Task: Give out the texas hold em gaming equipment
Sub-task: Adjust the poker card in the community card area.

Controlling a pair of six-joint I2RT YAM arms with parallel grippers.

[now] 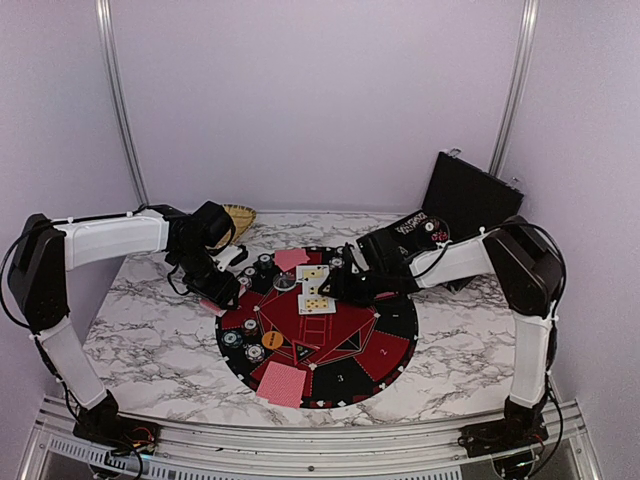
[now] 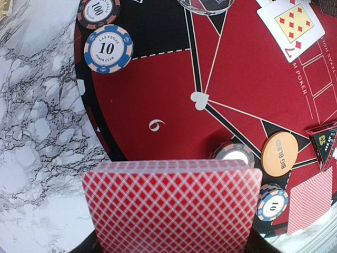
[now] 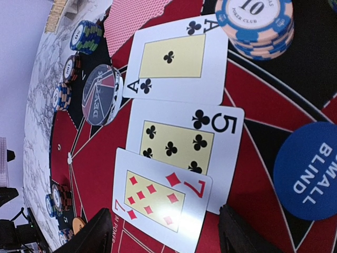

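My left gripper [image 2: 174, 245] is shut on a deck of red-backed playing cards [image 2: 174, 205], held on edge above the left rim of the round mat [image 2: 158, 89]; from above, that gripper [image 1: 218, 292] hangs at the mat's left side. Three face-up cards lie in a row at the mat's centre: ace of clubs [image 3: 174, 58], five of clubs [image 3: 181, 139] and seven of diamonds [image 3: 160, 197]. My right gripper [image 3: 168, 234] stands open just over the seven, holding nothing. A blue disc [image 3: 308, 171], an orange disc [image 2: 279, 153] and a clear dealer disc [image 3: 100, 95] rest on the mat.
Chip stacks [image 2: 108, 48] [image 3: 256, 23] sit around the mat's rim. Face-down card piles lie at the near edge [image 1: 283, 383] and far edge [image 1: 291, 258]. A black case [image 1: 470, 195] stands open at the back right, a woven dish [image 1: 240, 214] at the back left.
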